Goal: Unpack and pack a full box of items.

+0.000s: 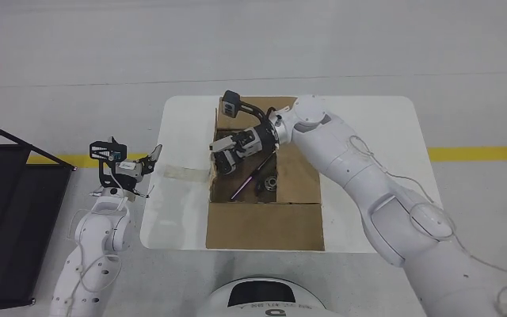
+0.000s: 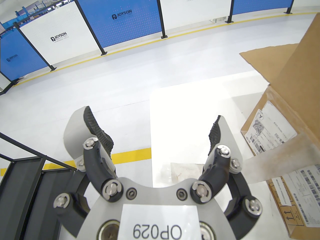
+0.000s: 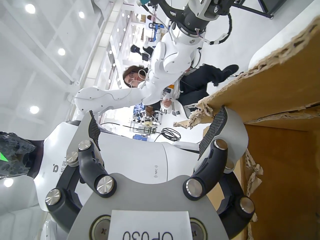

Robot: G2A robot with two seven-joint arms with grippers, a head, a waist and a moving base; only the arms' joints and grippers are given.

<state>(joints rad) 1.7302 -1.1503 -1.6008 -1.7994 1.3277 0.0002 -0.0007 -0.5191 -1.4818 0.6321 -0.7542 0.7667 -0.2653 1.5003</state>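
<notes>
- The box [image 1: 265, 226] stood open on the table [image 1: 364, 158], flaps spread.
- A thin dark pen-like item [image 1: 252, 178] and a small round dark part [image 1: 269, 185] lay on the box floor.
- One strip of clear tape ran from the box's left wall onto the table, and no unpacked item lay outside.
- The right gripper [image 1: 224, 154] was inside the box against its torn left wall, claw spread wide and holding nothing.
- The left gripper [image 2: 157, 131] hung outside the box near the strip of clear tape, claw also wide apart and empty.
- Judging by this, the two inside items remained to lift out, and repacking had not started.
</notes>
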